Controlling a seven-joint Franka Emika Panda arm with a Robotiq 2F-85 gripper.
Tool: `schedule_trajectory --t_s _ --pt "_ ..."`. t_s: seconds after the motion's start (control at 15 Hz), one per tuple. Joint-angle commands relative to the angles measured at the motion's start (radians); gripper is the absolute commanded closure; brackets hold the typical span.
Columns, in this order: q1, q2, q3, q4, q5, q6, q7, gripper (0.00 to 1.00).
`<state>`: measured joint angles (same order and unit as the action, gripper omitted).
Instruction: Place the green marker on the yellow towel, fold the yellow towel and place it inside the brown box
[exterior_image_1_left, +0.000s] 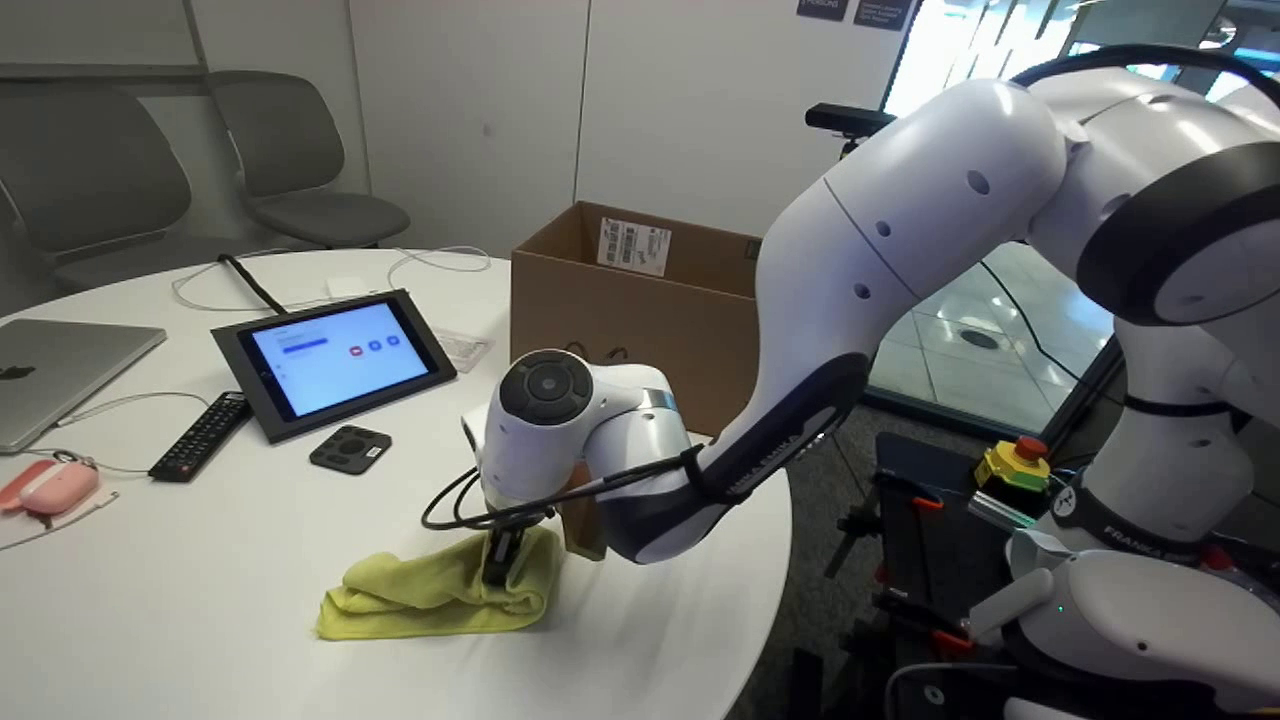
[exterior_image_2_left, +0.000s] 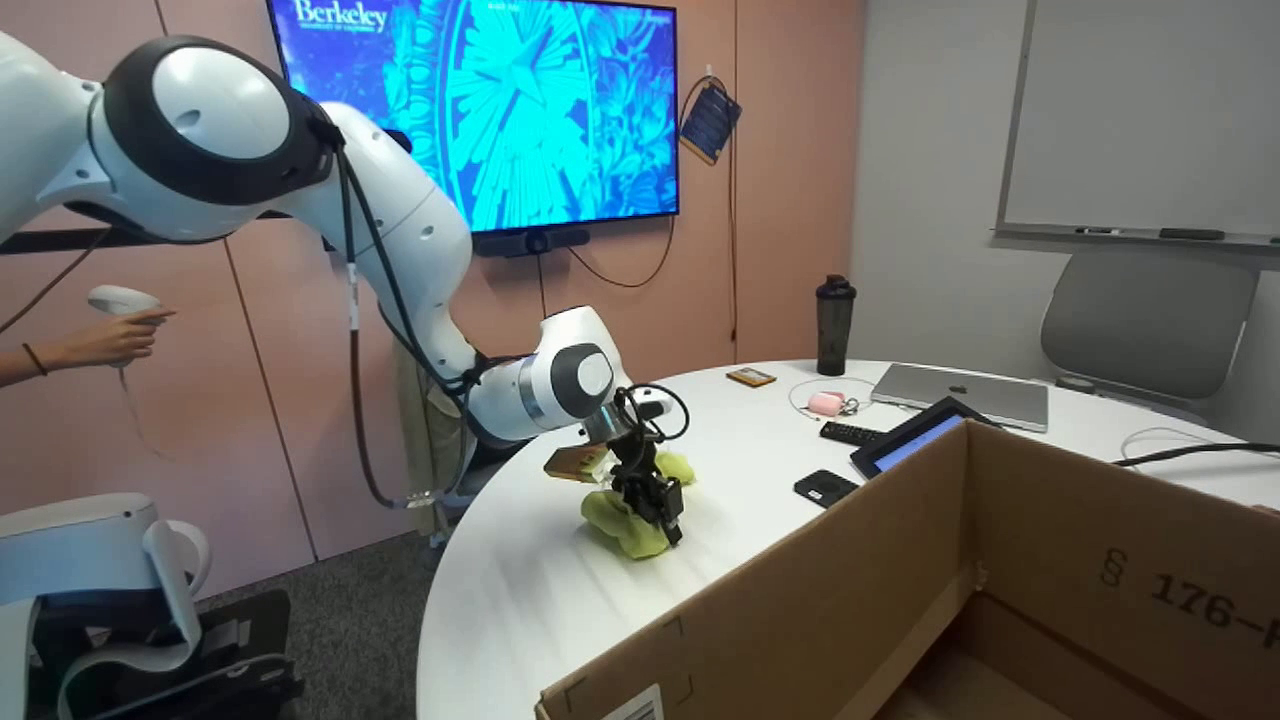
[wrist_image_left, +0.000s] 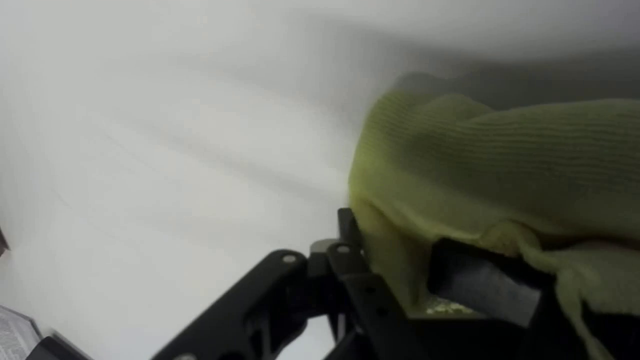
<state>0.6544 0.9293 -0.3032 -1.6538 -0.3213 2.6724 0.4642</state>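
Exterior view: rumpled, folded yellow towel, long axis left to right; gripper parted at its right end.

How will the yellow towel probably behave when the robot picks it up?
The yellow towel will probably hang floppy, as it lies in soft folds. Its ribbed texture should help against slipping. Its layers may spread, since they gape at one end.

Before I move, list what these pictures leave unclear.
Green marker: seen in no view; perhaps inside the bunched yellow towel.
Same towel: cut off by the right edge in the wrist view.
Brown box: cut off by the right and bottom edges in an exterior view.
White label: print too small to read in an exterior view.
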Motion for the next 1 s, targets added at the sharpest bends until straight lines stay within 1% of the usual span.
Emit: schedule_trajectory --t_s 0.0,0.27,0.33,0.53,0.67,0.93 --pt "-0.008 -0.003 0.017 0.049 0.004 -0.041 0.022 0.31" --pt "-0.01 -0.053 0.043 0.04 0.005 -0.016 0.014 0.02" --pt "-0.003 -0.057 0.043 0.051 0.002 -0.019 0.021 0.0" --pt "0.008 -0.047 0.049 0.111 -0.002 -0.039 0.035 0.0" --pt "0.013 -0.017 0.053 0.19 0.008 -0.07 0.054 0.0" --pt "-0.006 0.052 0.116 0.376 0.048 -0.191 0.059 0.0"
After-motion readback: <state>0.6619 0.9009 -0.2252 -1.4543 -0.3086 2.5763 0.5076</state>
